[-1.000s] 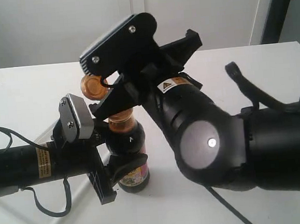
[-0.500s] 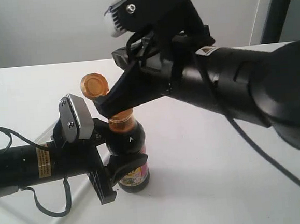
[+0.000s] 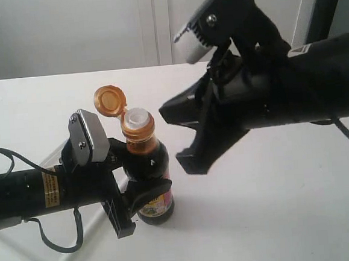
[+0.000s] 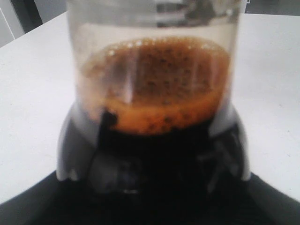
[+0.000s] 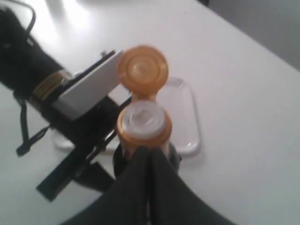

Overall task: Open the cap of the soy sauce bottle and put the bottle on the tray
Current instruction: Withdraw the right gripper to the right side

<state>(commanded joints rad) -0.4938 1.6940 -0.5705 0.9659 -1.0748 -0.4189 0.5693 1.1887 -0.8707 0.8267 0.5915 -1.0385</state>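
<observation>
Glass, dark liquid and orange-brown plastic make up the soy sauce bottle [image 3: 151, 174], a small round bottle with a narrow neck that stands upright on the white bench [image 3: 278, 219]. Its cap [image 3: 110, 101] is flipped open, a round disc tilted back on its hinge from the ribbed collar, so the white spout [image 3: 138, 117] is bare. Up close in the left wrist view the clear neck [image 4: 154, 70] shows brown foam above the black liquid. The left end effector [image 3: 131, 188] pinches the bottle's lower body from the side, its black fingers [image 3: 144, 196] pressed against the glass just above the pink and yellow label [image 3: 158, 203]. The right end effector [image 3: 184, 133] hangs just beside the bottle's neck without touching it; its two black fingers are pressed together. The tray [image 5: 185, 117], a shallow translucent-white plastic rectangle with rounded corners and a raised rim, lies flat just left of the bottle, beneath the left arm, partly hidden by them. Bare bench spreads wide on the right of the bottle in the exterior view.
</observation>
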